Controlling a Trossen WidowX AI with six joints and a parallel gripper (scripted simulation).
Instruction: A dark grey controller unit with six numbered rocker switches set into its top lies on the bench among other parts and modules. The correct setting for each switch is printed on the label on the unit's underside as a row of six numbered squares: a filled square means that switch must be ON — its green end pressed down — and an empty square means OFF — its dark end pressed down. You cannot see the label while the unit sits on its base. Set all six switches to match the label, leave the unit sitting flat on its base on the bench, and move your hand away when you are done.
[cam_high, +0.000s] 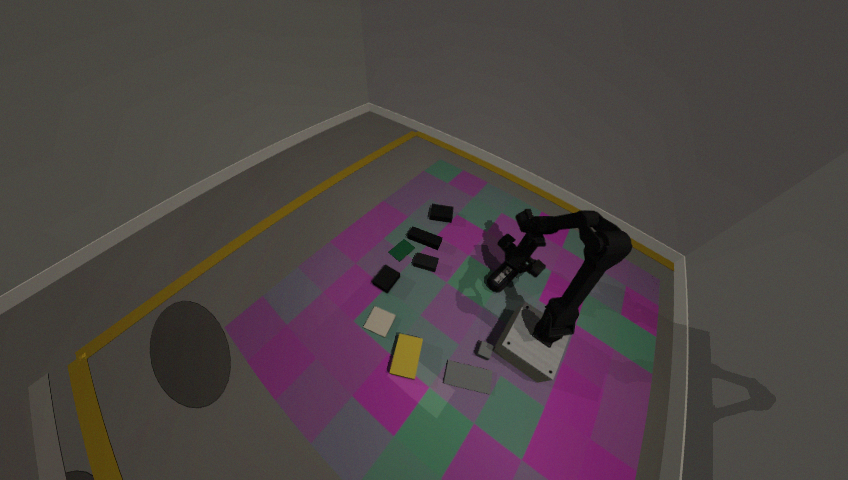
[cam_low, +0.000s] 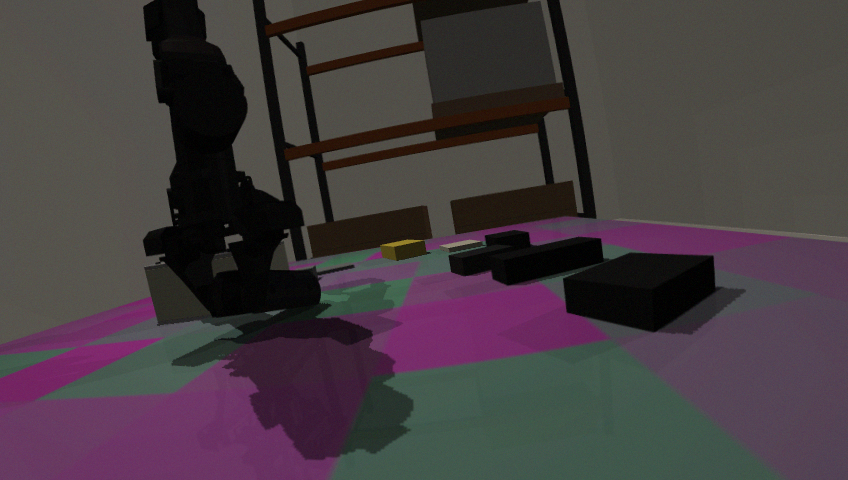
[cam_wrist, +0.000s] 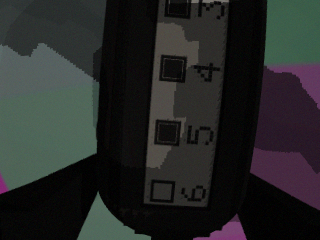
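Observation:
The dark grey controller unit (cam_high: 492, 281) (cam_low: 270, 291) (cam_wrist: 125, 105) is turned over, underside up, low over the bench. My gripper (cam_high: 521, 254) (cam_wrist: 168, 167) is shut on it, one finger on each long side. Its label (cam_high: 503, 274) (cam_wrist: 192, 162) faces the wrist camera. In the wrist view squares 4 and 5 are filled and square 6 is empty; square 3 is cut by the top edge and looks filled. Squares 1 and 2 are outside that view. The rocker switches face down and are hidden. I cannot tell whether the unit touches the bench.
Several dark blocks, one a large black block (cam_high: 440, 212) (cam_low: 639, 291), and a green plate (cam_high: 401, 249) lie beyond the unit. A cream tile (cam_high: 379, 321), a yellow block (cam_high: 406, 356) (cam_low: 403, 249), a grey plate (cam_high: 468, 377) and a small grey block (cam_high: 483, 349) lie nearer the arm's base (cam_high: 529, 356).

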